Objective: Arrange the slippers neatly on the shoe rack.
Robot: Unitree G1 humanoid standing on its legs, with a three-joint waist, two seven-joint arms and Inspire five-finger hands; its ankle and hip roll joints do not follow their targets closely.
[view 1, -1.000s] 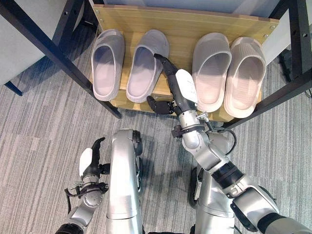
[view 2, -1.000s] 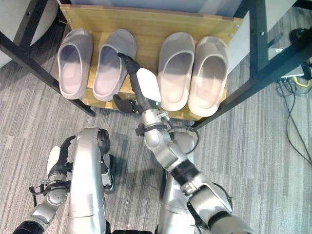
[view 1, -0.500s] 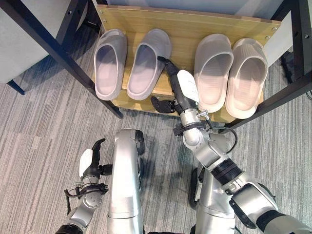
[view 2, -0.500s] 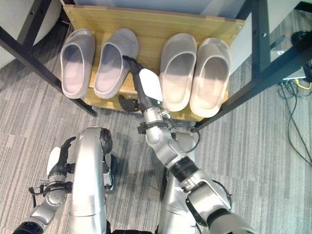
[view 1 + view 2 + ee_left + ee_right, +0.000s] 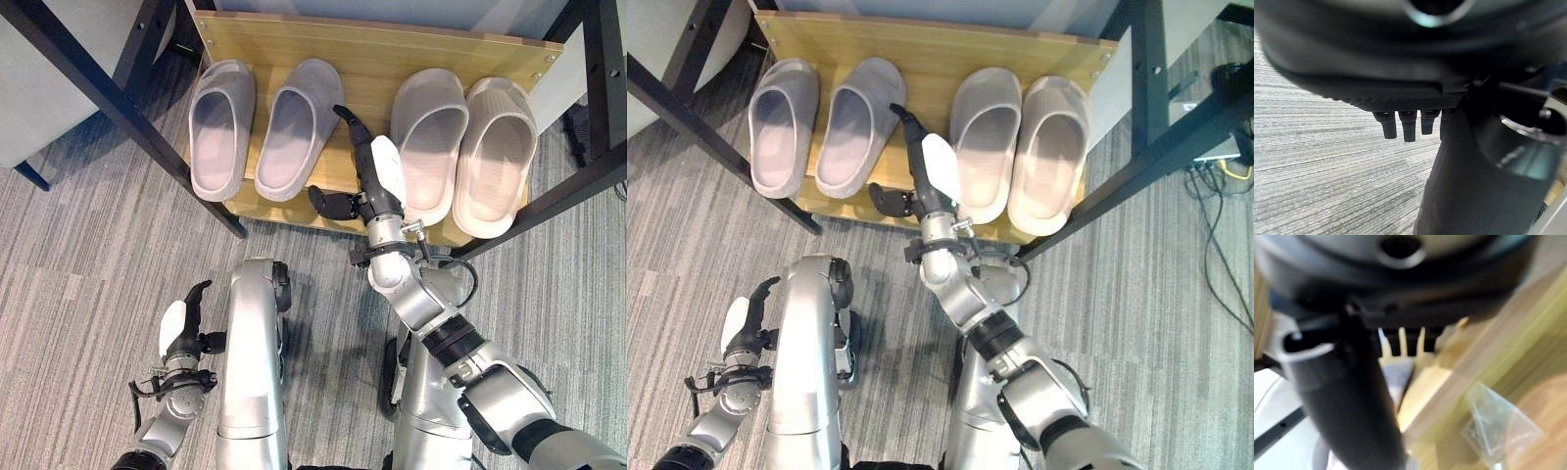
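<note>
Four slippers lie side by side, toes to the back, on the wooden shelf [image 5: 362, 49] of the shoe rack. Two grey slippers [image 5: 220, 127] [image 5: 297, 127] are on the left and two beige slippers [image 5: 426, 142] [image 5: 498, 152] on the right. My right hand [image 5: 375, 178] reaches over the shelf's front edge into the gap between the inner grey and inner beige slipper. It is open, with fingers straight and pointing to the back, and holds nothing. My left hand [image 5: 179, 331] hangs low over the carpet at the lower left, open and empty; its fingers [image 5: 1405, 125] are straight.
Black metal frame bars [image 5: 118, 108] [image 5: 578, 186] slant past both ends of the shelf. A grey upholstered piece [image 5: 49, 98] stands at the upper left. Loose cables [image 5: 1215, 166] lie on the grey carpet at the right.
My right hand has swung to the right, its fingertips leaving the inner grey slipper's side and now pointing into the gap beside the beige one. The left hand has stayed put.
</note>
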